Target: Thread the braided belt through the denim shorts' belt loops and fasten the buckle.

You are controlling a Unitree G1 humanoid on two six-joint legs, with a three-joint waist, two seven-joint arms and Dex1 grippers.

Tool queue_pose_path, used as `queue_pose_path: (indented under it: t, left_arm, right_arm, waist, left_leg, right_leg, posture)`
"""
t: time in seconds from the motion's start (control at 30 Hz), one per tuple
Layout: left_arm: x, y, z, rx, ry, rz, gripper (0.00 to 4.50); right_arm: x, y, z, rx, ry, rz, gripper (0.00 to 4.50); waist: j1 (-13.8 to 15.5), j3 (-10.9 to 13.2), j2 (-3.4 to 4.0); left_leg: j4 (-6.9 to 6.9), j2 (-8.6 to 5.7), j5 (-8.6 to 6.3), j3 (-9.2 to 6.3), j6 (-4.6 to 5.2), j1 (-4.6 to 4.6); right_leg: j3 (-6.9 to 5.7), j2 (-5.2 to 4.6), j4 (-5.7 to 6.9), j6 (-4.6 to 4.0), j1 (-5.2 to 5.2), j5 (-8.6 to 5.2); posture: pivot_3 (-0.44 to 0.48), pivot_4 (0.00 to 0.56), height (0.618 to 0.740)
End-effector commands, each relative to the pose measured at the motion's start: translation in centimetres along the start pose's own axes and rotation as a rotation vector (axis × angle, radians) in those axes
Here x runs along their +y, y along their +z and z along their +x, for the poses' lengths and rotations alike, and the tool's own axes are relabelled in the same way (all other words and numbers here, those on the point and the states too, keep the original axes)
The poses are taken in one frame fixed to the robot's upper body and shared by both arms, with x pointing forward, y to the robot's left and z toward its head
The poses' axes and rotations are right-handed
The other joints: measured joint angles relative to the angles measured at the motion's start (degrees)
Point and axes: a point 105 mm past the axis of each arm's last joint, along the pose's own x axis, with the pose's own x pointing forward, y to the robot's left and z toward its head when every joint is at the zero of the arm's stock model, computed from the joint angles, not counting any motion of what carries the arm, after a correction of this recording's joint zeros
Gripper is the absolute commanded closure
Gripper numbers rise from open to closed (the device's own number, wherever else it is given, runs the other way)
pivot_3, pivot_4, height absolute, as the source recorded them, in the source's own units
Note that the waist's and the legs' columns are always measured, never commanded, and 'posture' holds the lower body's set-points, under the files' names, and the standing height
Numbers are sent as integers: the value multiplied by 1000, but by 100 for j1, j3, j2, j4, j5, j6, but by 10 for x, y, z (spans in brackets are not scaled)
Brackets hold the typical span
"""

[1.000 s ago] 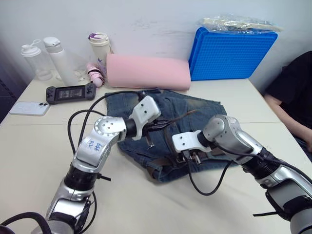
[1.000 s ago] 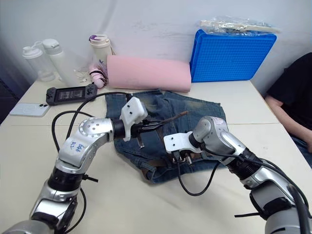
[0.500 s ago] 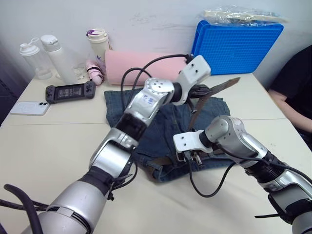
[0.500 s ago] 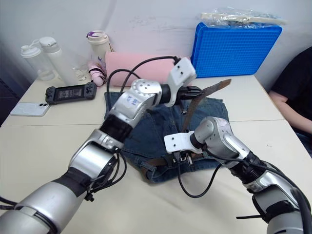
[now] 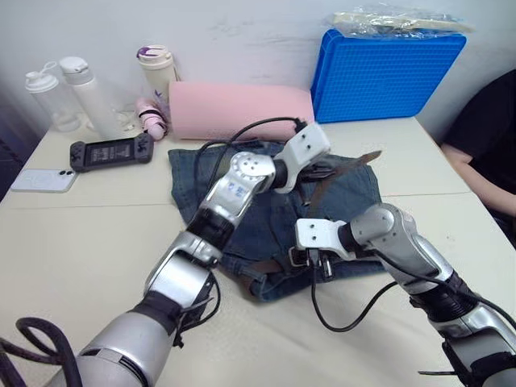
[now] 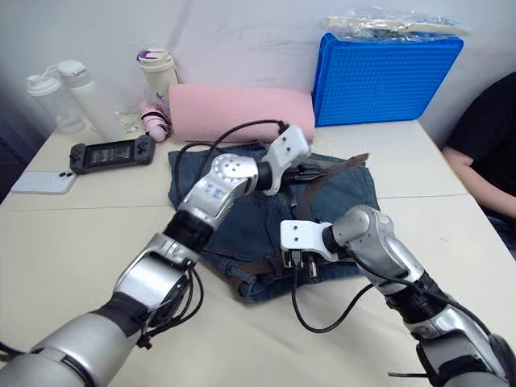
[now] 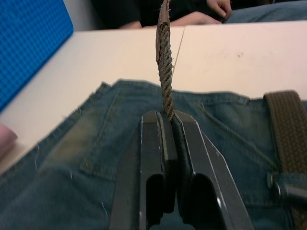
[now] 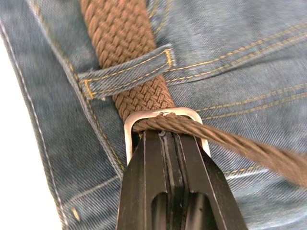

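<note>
**Belt could pull out of buckle**

Nearest, the right gripper [image 8: 170,139] pinches the buckle [image 8: 160,125] on the shorts [image 5: 266,218]. Beyond the buckle, the left gripper [image 7: 169,120] clamps the belt [image 7: 164,57] tip. Overpulling may drag the shorts or slip the strap.

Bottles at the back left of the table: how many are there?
3, at the table's back-left edge: a clear bottle and a white bottle side by side by the wall, and a white tumbler with a dark lid beside the pink roll. More may be hidden behind them.

Head stereo pair looks forward-down over the table [image 5: 72,242]; wrist cameras sit close above the denim shorts [image 8: 249,52].
</note>
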Motion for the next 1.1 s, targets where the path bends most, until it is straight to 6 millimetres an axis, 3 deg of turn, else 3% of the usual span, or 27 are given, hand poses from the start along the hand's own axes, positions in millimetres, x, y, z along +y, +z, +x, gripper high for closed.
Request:
queue_pose_path:
  t: [0.03, 0.2, 0.4, 0.43, 0.53, 0.63, 0.83, 0.97, 1.1]
  left_arm:
    - [-7, 16, -13, -44, 10, 57, 4500]
    - [-20, -2, -20, 12, 6, 50, 4500]
    - [-32, 4, -13, -3, -35, 77, 4500]
    - [-33, 5, -12, -3, -38, 82, 4500]
    - [-34, 6, -9, -6, -44, 92, 4500]
    - [-36, 4, -10, -2, -46, 94, 4500]
    - [-37, -2, -12, 10, -46, 99, 4500]
    - [-35, 1, -21, -16, -53, 163, 4500]
    - [-33, -10, -37, 19, -85, 305, 4500]
  right_arm:
    - [28, -21, 17, -27, 122, 136, 4444]
    - [22, -8, -5, -112, 90, 109, 4444]
    - [5, 2, -27, -130, 43, 61, 4444]
    - [2, 2, -29, -124, 34, 50, 3821]
    - [-3, 3, -37, -108, 30, 26, 2719]
    - [-14, 7, -50, -112, -16, 19, 1293]
    - [-27, 4, -88, -125, -74, 91, 1293]
    - [-23, -1, -116, -159, -100, 198, 1293]
    - [-16, -4, -134, -187, -169, 269, 1293]
  waist:
    - [-22, 20, 6]
    - [-39, 47, 13]
    - [40, 135, 22]
    - [63, 152, 25]
    - [116, 177, 32]
    - [120, 198, 35]
    - [130, 228, 46]
    - [146, 237, 43]
    - [187, 238, 44]
  left_leg:
    - [-5, 1, 1, -2, -2, -5]
    - [13, -9, 7, -14, -6, -104]
    - [46, -26, 8, -12, 0, -174]
    - [47, -25, 8, -10, 1, -175]
    - [51, -24, 8, -9, 0, -175]
    - [55, -23, 9, -8, -2, -175]
    - [54, -22, 11, -2, 0, -179]
    - [52, -21, 11, 5, 2, -182]
    - [52, -13, 11, 8, 1, -181]
  right_leg:
    - [2, 2, 3, -4, -15, -2]
    - [7, 10, 58, -9, -156, -5]
    - [-24, -5, 64, -8, -205, -4]
    - [-24, -5, 50, -8, -204, -4]
    - [-25, -5, 53, -8, -205, -2]
    - [-24, -4, 58, -10, -205, 3]
    - [-22, -4, 55, -8, -210, 7]
    - [-24, -6, 51, -8, -211, 7]
    - [-24, -4, 48, -9, -213, 7]
  posture:
    - [0, 150, 740]
    - [0, 150, 740]
    - [0, 150, 740]
    - [0, 150, 740]
    - [0, 150, 740]
    - [0, 150, 740]
    - [0, 150, 740]
    - [0, 150, 740]
    - [0, 150, 740]
